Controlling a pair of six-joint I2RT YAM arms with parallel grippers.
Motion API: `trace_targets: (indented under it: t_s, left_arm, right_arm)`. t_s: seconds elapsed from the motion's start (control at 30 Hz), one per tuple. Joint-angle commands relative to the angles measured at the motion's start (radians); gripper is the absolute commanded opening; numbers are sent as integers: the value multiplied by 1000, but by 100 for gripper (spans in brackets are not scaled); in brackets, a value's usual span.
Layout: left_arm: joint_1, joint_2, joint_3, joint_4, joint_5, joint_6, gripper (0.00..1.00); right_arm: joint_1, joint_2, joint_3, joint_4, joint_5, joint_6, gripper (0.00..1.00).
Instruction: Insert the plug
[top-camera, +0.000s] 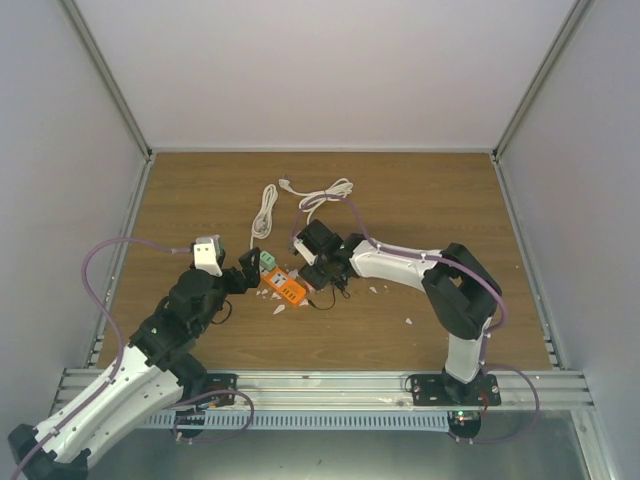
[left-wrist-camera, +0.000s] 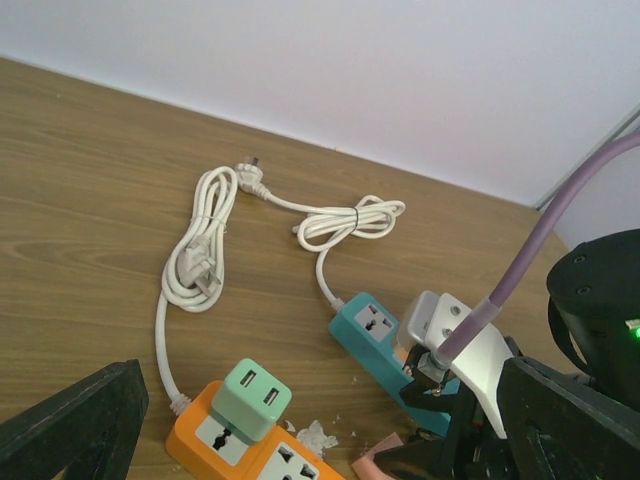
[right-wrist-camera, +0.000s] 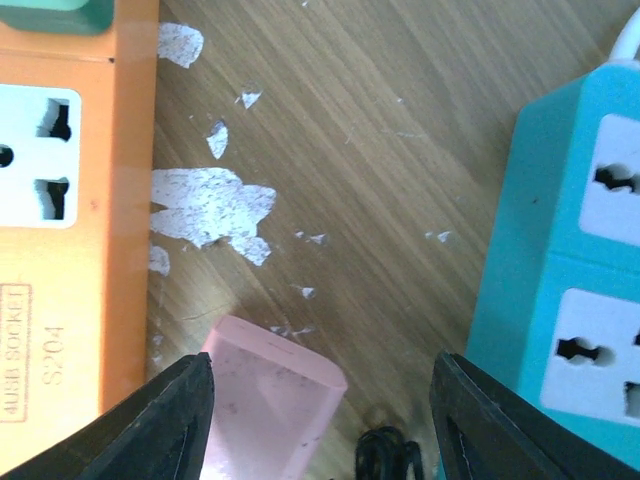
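Right tool (right-wrist-camera: 320, 385) agape (pink block (right-wrist-camera: 268, 400) between), teal strip (right-wrist-camera: 570, 250) beside

Brown wood-grain table (left-wrist-camera: 90, 180), speckled with white flecks (right-wrist-camera: 205, 205). There's the orange power strip (right-wrist-camera: 125, 150), white socket faces, orange lettering. Mint-green adapter (left-wrist-camera: 250, 400), glossy. Teal power strip (right-wrist-camera: 530, 200), white faces again. Pale pink block (right-wrist-camera: 270, 395), white cords (left-wrist-camera: 195, 250), right gripper (right-wrist-camera: 318, 385) mostly black.

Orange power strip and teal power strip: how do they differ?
The orange power strip carries a mint-green adapter on one socket; the teal power strip's visible sockets are empty. The orange power strip's cord runs into a long loose coil; the teal power strip's into a smaller bundle. Both have white socket faces and white cords.
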Motion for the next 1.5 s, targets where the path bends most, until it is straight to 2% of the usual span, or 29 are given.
trace_targets:
  t_s: [0.0, 0.6, 0.87, 1.03, 1.13, 1.33, 1.47]
  left_arm:
    - [6, 3, -12, 37, -21, -3, 99]
    - [6, 9, -13, 38, -24, -6, 99]
    - [7, 8, -14, 36, -26, -7, 99]
    - [7, 12, -15, 35, -30, -8, 99]
    - [7, 18, -16, 37, -29, -12, 99]
    - [8, 25, -21, 57, 1, -13, 99]
    - [8, 30, -26, 85, 86, -3, 99]
  right_arm:
    - [39, 22, -18, 4, 15, 88, 61]
    - [65, 2, -117, 19, 74, 218, 59]
    - [67, -17, -177, 94, 62, 182, 56]
    - [67, -14, -180, 121, 46, 157, 44]
    - [67, -55, -209, 166, 38, 145, 29]
    - [81, -267, -342, 295, 105, 117, 12]
    - [172, -452, -478, 385, 225, 87, 11]
